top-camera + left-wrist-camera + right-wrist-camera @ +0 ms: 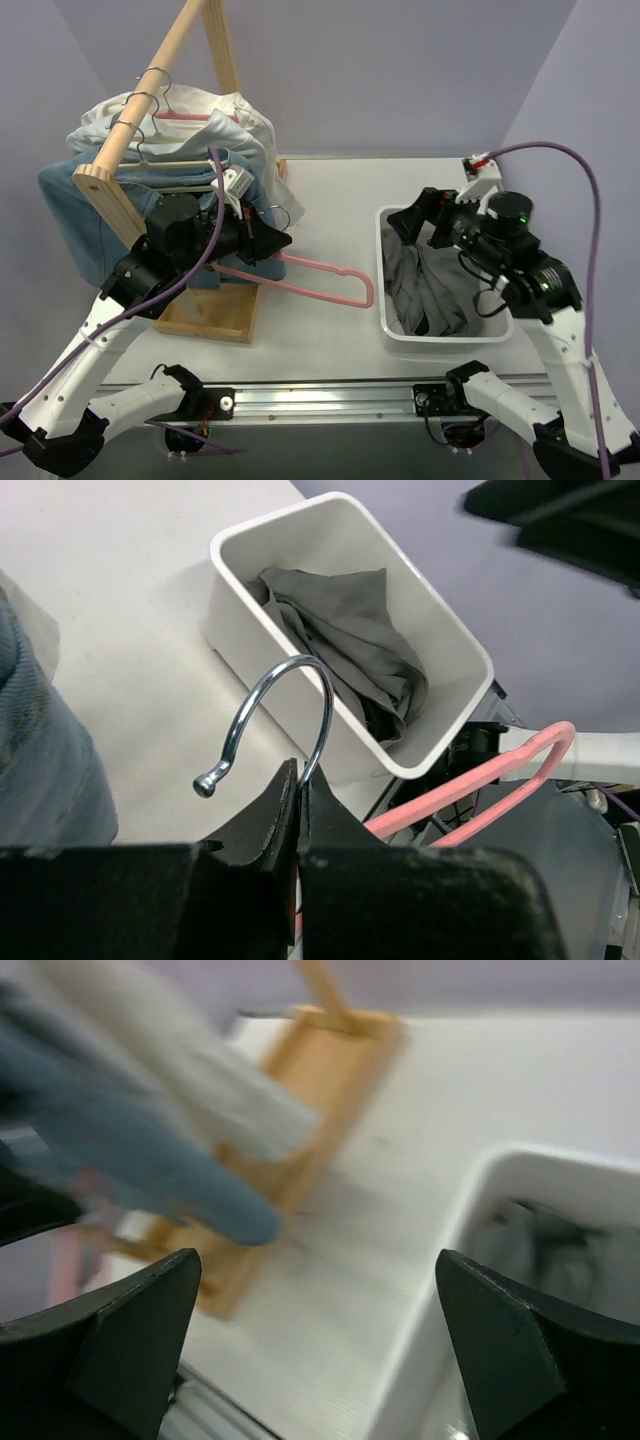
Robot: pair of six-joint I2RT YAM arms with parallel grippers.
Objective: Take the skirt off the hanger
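- Surface (pixel 320 200): white and flat. It carries a wooden rack on the left and a bin on the right, well apart.
- Rack (pixel 150 110): a slanted wooden rail on a wooden base frame. A light blue denim garment (pixel 70 220) and a white shirt (pixel 240 130) hang from it on other hangers.
- Bin (pixel 383 290): white, rectangular, open at the top, standing upright near the right arm.
- Skirt (pixel 430 285): dark grey cloth, crumpled inside the bin and off the hanger. The left wrist view shows it folded against the bin's inner wall (pixel 400 560). The right wrist view shows it only as a blur (pixel 560 1250).
- Hanger (pixel 330 272): pink and bare. It lies out over the surface between the rack base and the bin, and does not touch the bin.
- Hook (pixel 300 662): silver wire, rising from between the left tool's fingers.
- Left tool (pixel 280 242): closed tight, clamping the hanger at the base of its hook.
- Right tool (pixel 320 1350): fingers spread wide with nothing between them, positioned over the far left corner of the bin.
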